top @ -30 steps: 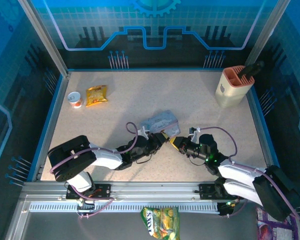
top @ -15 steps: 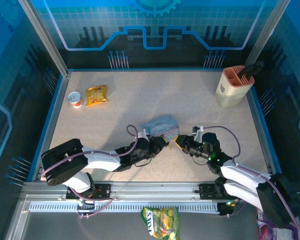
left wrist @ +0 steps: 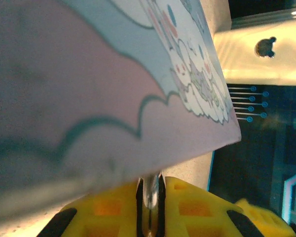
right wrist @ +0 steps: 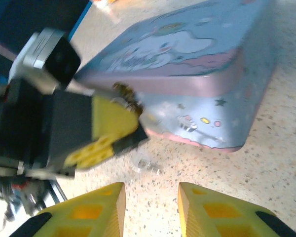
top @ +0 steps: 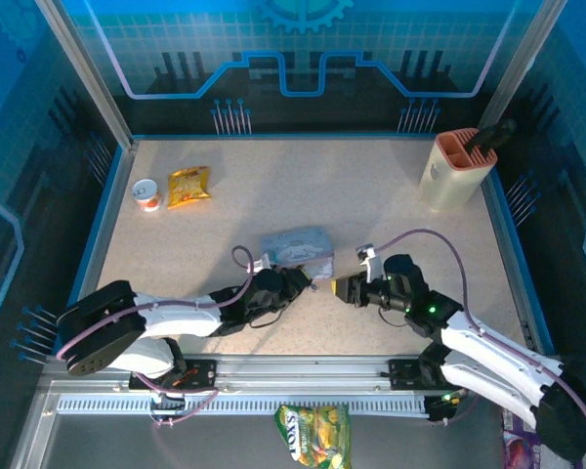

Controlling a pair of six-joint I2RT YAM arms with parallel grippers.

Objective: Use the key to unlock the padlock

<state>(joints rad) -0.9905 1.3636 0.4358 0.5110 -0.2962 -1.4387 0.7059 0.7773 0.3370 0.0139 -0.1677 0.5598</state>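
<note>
Left gripper (left wrist: 150, 192) is clenching the padlock (right wrist: 124, 92) by its thin silvery part, holding it at the front seam of the tin (top: 296, 244). Right gripper (right wrist: 150, 200) is hovering just beside, fingers spread, grasping nothing. A small glinting bit (right wrist: 147, 163) is hanging just below the left gripper's fingertips; I cannot tell whether it is the key.

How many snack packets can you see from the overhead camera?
3: a yellow packet at the far left of the table, beside the small cup; a green-yellow packet off the table, at the view's bottom centre; a purple packet off the table, partly in view at the bottom right.
</note>
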